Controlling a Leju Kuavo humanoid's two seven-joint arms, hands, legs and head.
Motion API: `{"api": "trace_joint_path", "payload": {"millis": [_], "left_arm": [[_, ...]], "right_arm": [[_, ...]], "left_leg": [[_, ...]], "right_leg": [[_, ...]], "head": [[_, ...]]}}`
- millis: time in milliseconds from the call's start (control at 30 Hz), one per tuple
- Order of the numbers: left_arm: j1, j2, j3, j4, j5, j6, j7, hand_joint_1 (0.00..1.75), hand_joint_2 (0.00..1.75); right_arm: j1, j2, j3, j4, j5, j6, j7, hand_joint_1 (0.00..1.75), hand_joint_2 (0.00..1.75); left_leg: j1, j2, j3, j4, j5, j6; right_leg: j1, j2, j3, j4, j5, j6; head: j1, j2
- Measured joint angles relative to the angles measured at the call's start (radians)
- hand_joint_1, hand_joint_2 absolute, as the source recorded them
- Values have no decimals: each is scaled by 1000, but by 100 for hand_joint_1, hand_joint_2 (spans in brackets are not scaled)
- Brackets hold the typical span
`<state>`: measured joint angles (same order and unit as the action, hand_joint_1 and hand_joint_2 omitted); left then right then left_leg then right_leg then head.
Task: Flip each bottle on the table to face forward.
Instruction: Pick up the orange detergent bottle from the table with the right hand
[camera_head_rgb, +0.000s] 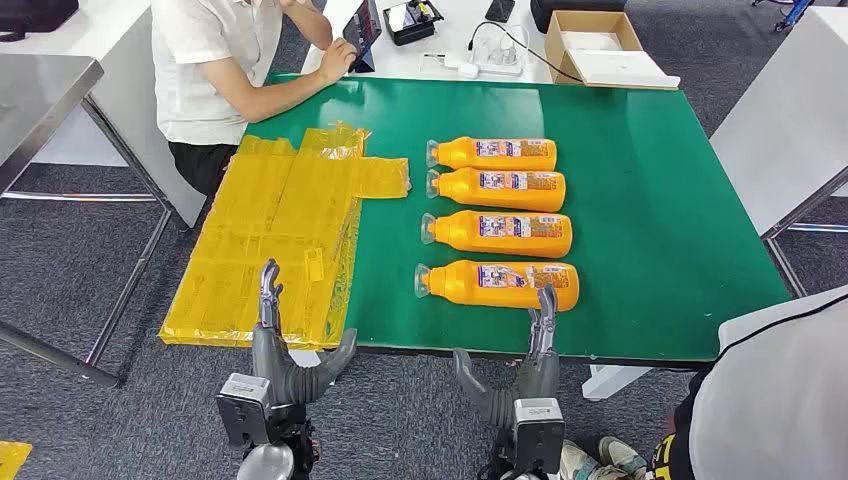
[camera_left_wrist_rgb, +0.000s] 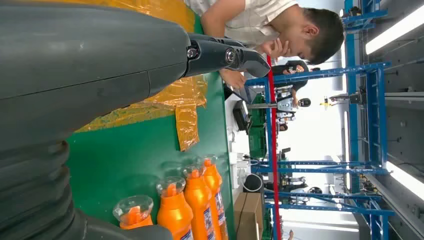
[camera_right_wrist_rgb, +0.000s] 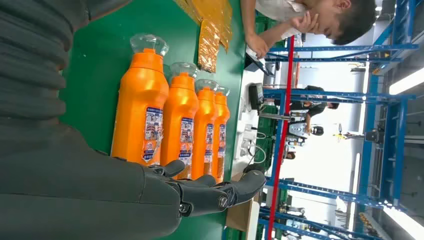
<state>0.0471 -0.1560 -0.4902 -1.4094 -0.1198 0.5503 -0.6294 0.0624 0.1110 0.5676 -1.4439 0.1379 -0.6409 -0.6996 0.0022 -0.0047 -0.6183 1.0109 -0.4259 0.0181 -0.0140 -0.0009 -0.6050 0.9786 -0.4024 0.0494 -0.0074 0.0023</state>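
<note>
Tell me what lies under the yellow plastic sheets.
The yellow plastic sheets lie on the green table and overhang its left edge. Whatever else lies beneath them cannot be seen.

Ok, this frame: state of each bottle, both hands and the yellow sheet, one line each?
Nearest bottle: lying on its side, label up, capped.
Second bottle: lying, label up.
Third bottle: lying, label up.
Far bottle: lying, label up.
Left hand: open, holding nothing.
Right hand: open; contact with the nearest bottle unclear.
Yellow sheet: flat, overhanging the table edge.
</note>
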Motion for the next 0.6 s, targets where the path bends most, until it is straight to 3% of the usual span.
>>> {"api": "trace_joint_path", "payload": {"millis": [400,600], "left_arm": [[18,8,0,-19,-11,-48,14,0,175],[-28,-4,-20,14,-5,-98,26,0,175]], "right_arm": [[28,-3,-8,0,36,-21,0,0,175],[36,-17,-71,0,108,3,0,0,175]], "left_leg": [[0,0,0,0,0,0],[0,0,0,0,0,0]], "right_leg": [[0,0,0,0,0,0],[0,0,0,0,0,0]], "head": [[0,0],[0,0]]}}
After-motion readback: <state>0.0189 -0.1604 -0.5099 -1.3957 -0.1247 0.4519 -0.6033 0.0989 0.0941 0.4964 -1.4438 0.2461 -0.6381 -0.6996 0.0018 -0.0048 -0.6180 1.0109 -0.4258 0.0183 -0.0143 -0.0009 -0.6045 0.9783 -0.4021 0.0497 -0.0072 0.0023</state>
